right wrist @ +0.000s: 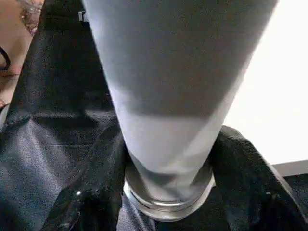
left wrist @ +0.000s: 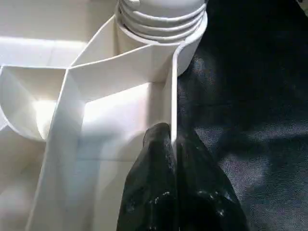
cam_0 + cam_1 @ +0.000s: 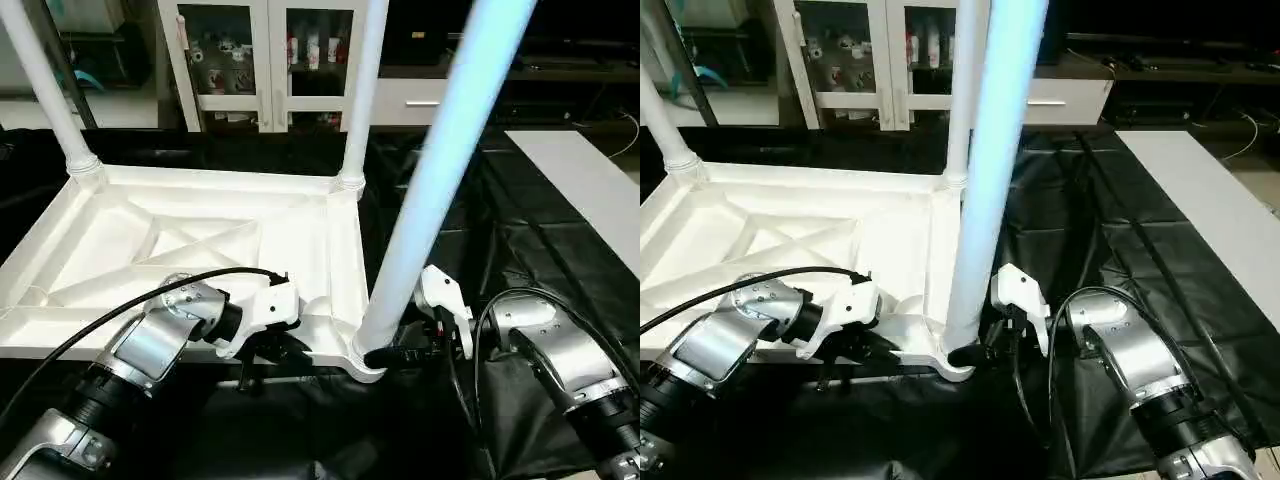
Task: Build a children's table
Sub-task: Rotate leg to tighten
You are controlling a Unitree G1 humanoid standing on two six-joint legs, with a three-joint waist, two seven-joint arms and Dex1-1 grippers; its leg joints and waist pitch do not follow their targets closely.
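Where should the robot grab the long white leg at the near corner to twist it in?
Low down, just above the round corner socket, is probably best. The long white tube leg stands nearly upright and is smooth and round, so a gripper coming level from the robot's right, one finger each side, wraps it well. The right gripper sits there already, while the left gripper pinches the white ribbed tabletop's rim.

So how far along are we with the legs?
Two far legs already stand in the upturned tabletop. In hand: the near-right leg stands in its corner socket, right claw around its base, left claw pinching the rim. Left: the near-left corner, which has no leg.
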